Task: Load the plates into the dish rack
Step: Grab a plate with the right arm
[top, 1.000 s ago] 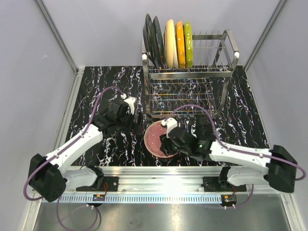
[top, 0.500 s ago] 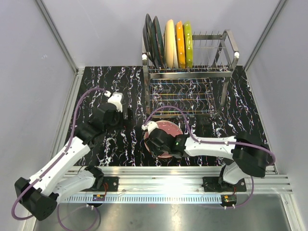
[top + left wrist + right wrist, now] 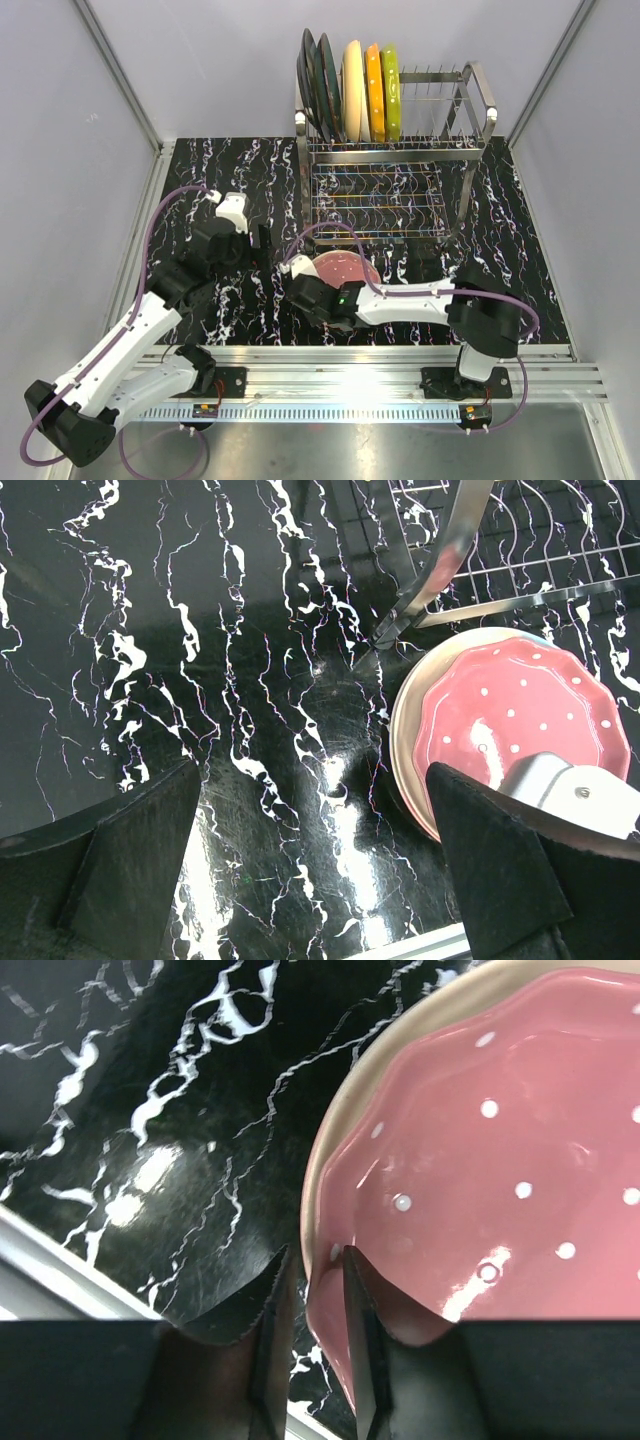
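Now between right hand (image 3: 315,1257) fingers (image 3: 262,1360): pink plate (image 3: 500,1140) (rim only).

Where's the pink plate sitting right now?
In the top view, the pink plate lies at table centre, stacked on a cream plate just in front of the dish rack, with the right claw at its near-left rim.

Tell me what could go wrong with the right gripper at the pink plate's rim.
The pink plate lies on a cream plate; the right gripper at their shared rim might pinch both or drag the stack. A grip on the rim alone may let the plate tilt or slip.
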`<state>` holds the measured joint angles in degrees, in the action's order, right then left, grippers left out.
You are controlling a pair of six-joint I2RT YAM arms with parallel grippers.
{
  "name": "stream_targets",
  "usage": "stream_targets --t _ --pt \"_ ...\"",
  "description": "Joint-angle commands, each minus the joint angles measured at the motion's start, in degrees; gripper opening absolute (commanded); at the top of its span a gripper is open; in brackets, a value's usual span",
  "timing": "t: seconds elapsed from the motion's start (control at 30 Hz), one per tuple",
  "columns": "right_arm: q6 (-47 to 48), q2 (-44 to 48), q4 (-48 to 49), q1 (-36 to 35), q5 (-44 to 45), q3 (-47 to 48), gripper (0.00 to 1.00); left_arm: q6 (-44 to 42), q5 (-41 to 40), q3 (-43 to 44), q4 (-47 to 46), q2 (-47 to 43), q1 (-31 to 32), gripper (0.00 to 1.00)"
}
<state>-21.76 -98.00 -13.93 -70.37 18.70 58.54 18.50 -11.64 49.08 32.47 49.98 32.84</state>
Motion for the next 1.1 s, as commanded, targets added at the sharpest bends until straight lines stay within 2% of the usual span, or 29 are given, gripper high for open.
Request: stream_targets --t 0.0,0.13,0.27,0.4,0.53,0.77,0.97,1.07 --pt "-3.5 -1.8 -3.0 -1.1 7.0 4.7 0.31 0.6 -0.8 0.1 -2.2 -0.7 0.0 0.99" --pt "-5.2 -4.2 -5.7 -1.4 9.2 6.8 0.27 0.6 -0.5 0.1 -2.2 -1.1 0.0 0.99" --pt "-6.2 -5.2 -5.9 -1.7 9.7 7.4 0.18 0.6 -0.5 0.1 -2.1 -1.5 -0.1 0.99" --pt "-6.5 -4.2 -6.3 -2.1 10.1 7.7 0.07 0.7 -0.3 0.0 -2.1 -1.8 0.0 0.99" --pt "-6.5 -1.4 -5.7 -2.7 10.1 6.9 0.02 0.6 0.8 -0.2 -2.4 -1.5 0.0 0.99" --pt "-7.7 9.5 3.0 -3.9 9.2 -1.9 0.00 1.8 3.5 -0.2 -2.2 0.4 0.0 0.99" --pt "-7.2 17.0 10.1 -4.1 8.0 -7.7 0.00 6.4 10.7 1.2 -3.0 3.2 0.0 0.99" --pt "-7.0 18.4 11.4 -4.1 7.1 -8.4 0.00 10.5 16.4 0.4 -7.0 4.5 0.3 0.99"
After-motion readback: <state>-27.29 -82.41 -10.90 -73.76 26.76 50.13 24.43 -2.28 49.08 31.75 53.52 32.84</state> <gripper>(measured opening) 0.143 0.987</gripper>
